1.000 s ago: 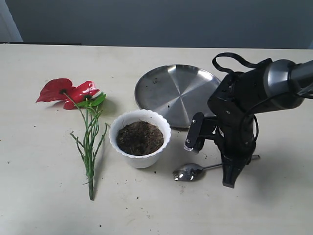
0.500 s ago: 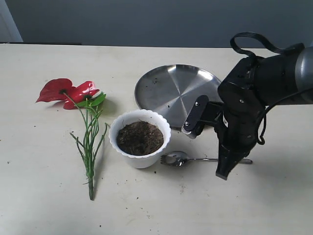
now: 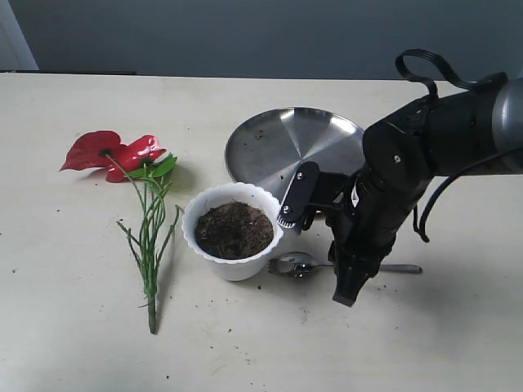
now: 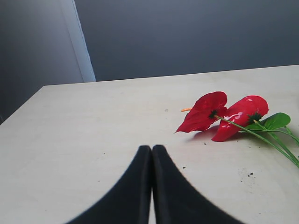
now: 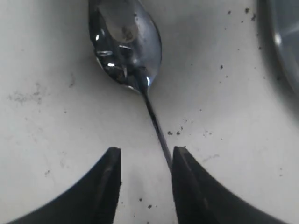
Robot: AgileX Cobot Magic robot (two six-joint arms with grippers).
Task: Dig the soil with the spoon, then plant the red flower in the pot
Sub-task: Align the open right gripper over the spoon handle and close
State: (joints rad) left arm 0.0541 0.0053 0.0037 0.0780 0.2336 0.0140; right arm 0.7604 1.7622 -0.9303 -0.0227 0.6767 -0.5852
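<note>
Spoon [image 3: 298, 264] lies flat on the table [image 3: 73, 310], its bowl just beside the pot [image 3: 237, 268] of soil [image 3: 234, 229]. In the exterior view the right end effector [image 3: 315, 260] hangs over the handle, and the red flower [image 3: 114, 153] waits well apart on the pot's far side.

Left wrist view: the left end effector [image 4: 152, 156] is pinched closed on nothing, flower ahead.

Right wrist view: jaws partly apart, straddling the slim handle, which sits against one finger, nothing gripped yet. My call: centre the handle, get low to the table, then close firmly so it doesn't skid or twist.
</note>
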